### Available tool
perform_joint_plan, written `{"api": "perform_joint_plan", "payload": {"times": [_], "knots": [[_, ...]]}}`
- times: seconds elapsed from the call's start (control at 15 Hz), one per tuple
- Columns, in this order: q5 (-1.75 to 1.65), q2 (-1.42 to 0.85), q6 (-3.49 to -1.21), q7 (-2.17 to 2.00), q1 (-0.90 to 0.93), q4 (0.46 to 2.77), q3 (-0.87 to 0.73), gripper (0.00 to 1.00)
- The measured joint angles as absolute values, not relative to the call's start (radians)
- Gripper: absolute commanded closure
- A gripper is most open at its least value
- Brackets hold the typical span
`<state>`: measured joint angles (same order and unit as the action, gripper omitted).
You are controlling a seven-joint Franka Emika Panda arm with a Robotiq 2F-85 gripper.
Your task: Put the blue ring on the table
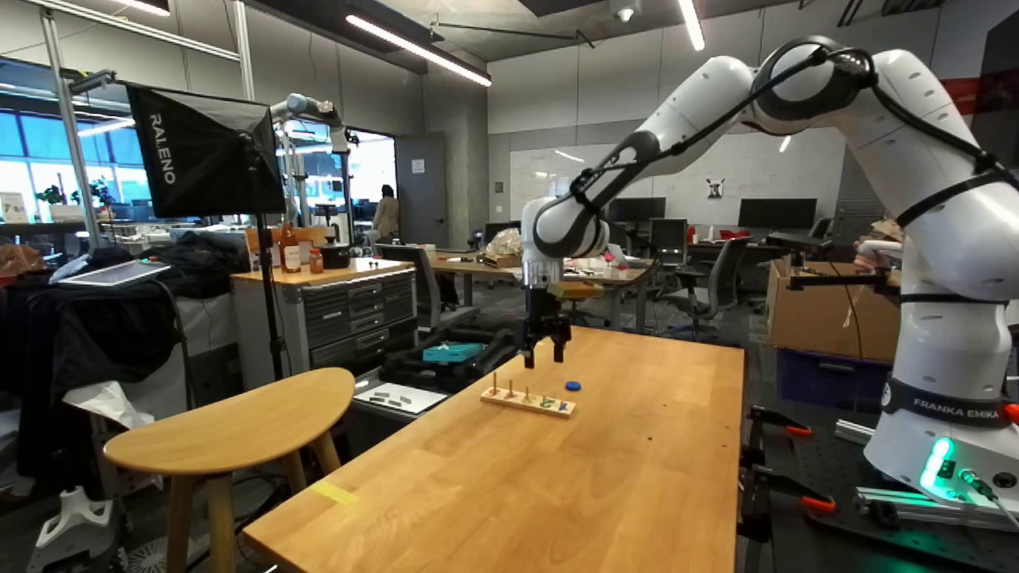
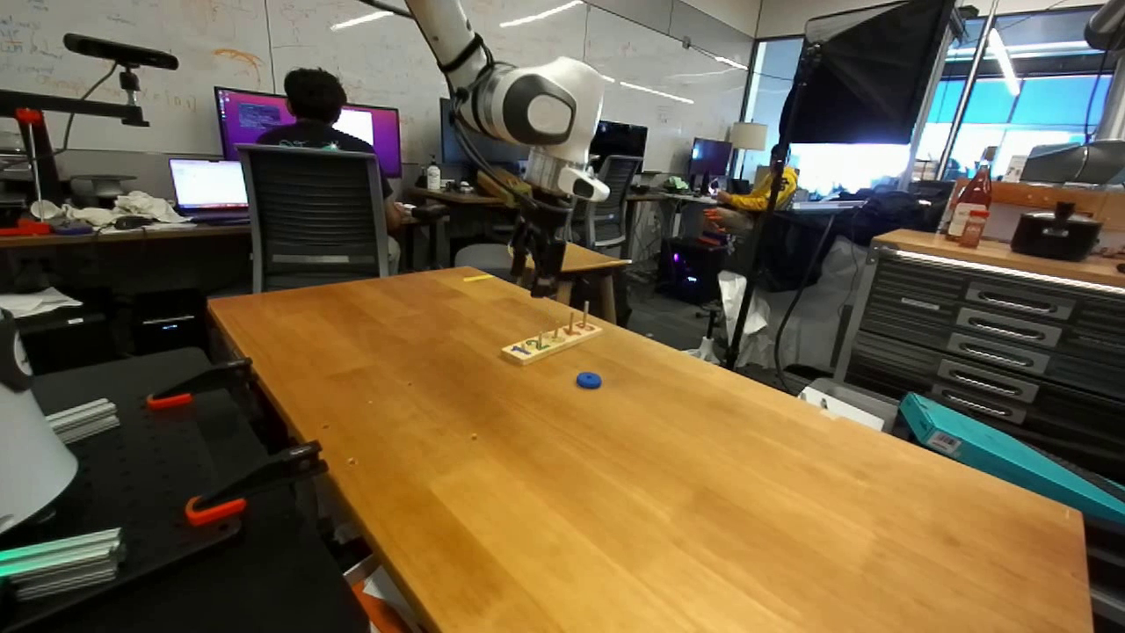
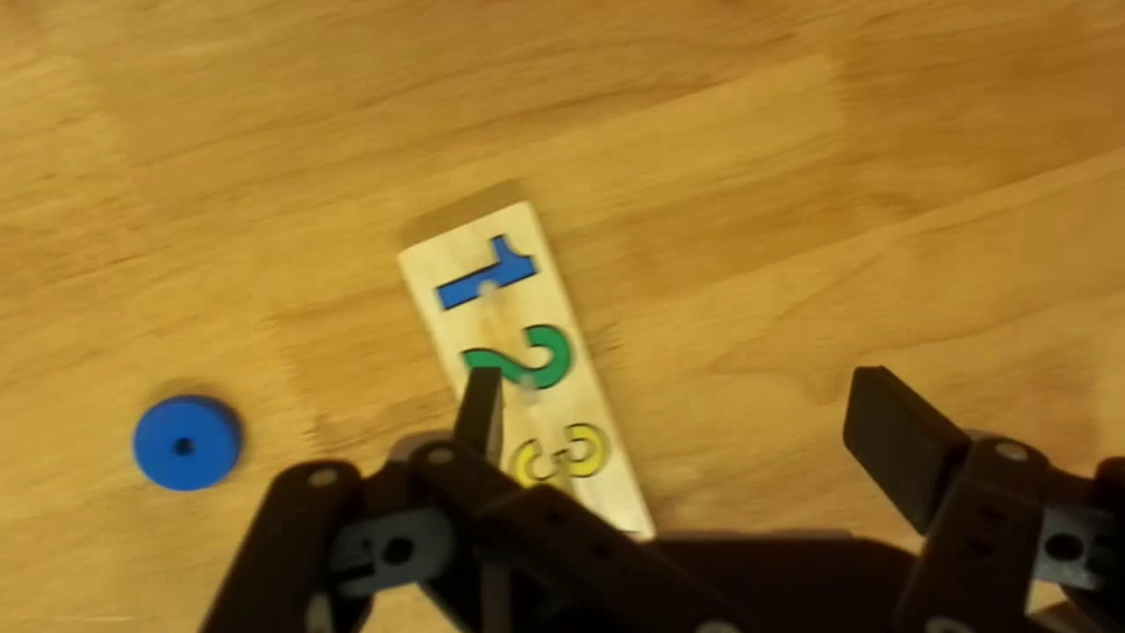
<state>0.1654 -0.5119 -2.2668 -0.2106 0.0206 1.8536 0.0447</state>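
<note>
Gripper point(image 3: 684, 426), partly hidden stand point(image 3: 532, 352) behind.

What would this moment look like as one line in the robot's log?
end effector: open, above table | holding: nothing | blue ring: flat on table, beside peg board, not touching | task: looks satisfied

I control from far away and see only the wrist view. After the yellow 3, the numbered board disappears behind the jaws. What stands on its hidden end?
Observer: In an exterior view, the tallest peg of the board stands there.
Operator: From above I cannot judge the height. Are the jaws touching this peg?
Observer: No. In both exterior views they hang in the air, apart from it.
Operator: Thank you. I see the blue ring already lying on the table, so perhaps I only need to go up.
</note>
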Motion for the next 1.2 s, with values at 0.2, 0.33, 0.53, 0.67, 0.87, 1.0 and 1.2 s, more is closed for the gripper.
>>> {"api": "perform_joint_plan", "payload": {"times": [0.2,0.33,0.53,0.67,0.87,1.0,1.2], "knots": [[0.231,-0.387,-2.143,-0.180,0.026,1.852,0.098,0.00],[0.235,-0.301,-2.066,-0.176,0.038,1.852,0.111,0.00],[0.212,-0.168,-1.948,-0.175,0.053,1.848,0.111,0.00],[0.158,-0.081,-1.889,-0.175,0.053,1.836,0.104,0.00],[0.065,0.025,-1.847,-0.163,0.050,1.802,0.076,0.00],[0.035,0.067,-1.842,-0.151,0.042,1.776,0.056,0.00],[0.024,0.081,-1.835,-0.141,0.030,1.748,0.034,0.00]]}}
